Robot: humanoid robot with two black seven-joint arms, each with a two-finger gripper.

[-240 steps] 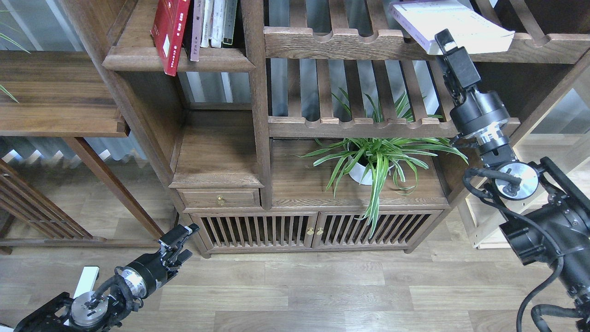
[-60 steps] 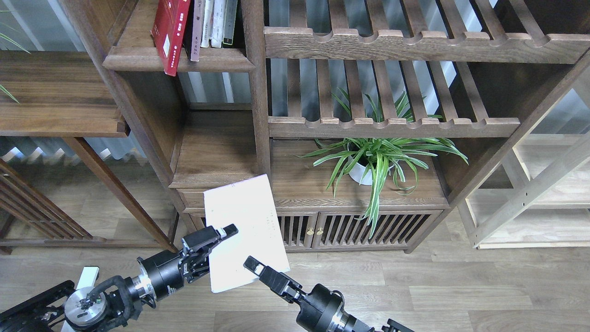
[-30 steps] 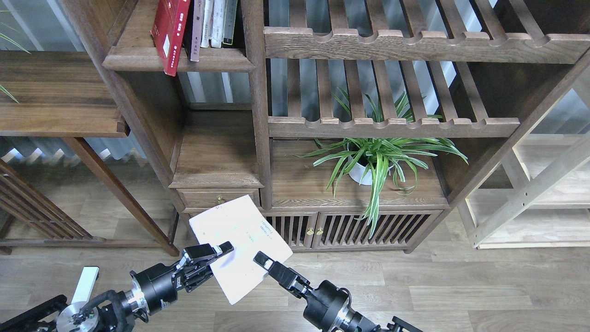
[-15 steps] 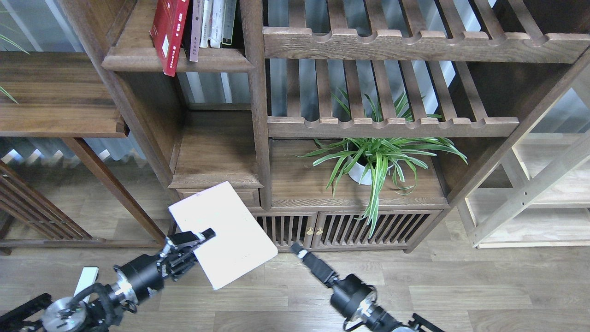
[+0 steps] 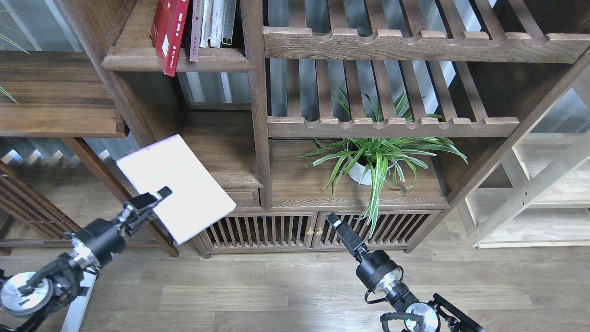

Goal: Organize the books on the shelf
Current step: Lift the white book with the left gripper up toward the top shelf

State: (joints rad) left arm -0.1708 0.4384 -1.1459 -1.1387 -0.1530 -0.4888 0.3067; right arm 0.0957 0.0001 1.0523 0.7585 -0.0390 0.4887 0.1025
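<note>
Left gripper clamps the white-lavender book by its near edge, cover up, low beside the bookcase. Right gripper carries nothing; can't tell if its jaws are parted. You lift and stand it spine-out onto the shelf, next to the red book.

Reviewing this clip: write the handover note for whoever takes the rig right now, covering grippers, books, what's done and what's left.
Left gripper: shut on the white book, held aloft, tilted, below the shelf.
Right gripper: holds nothing, low before the cabinet doors; fingers not distinguishable.
Done: red book stands on the shelf, leaning, its lower corner past the front edge, beside thin pale-spined books.
Left: raise the white book and stand it on the shelf; probably straighten the red one.
</note>
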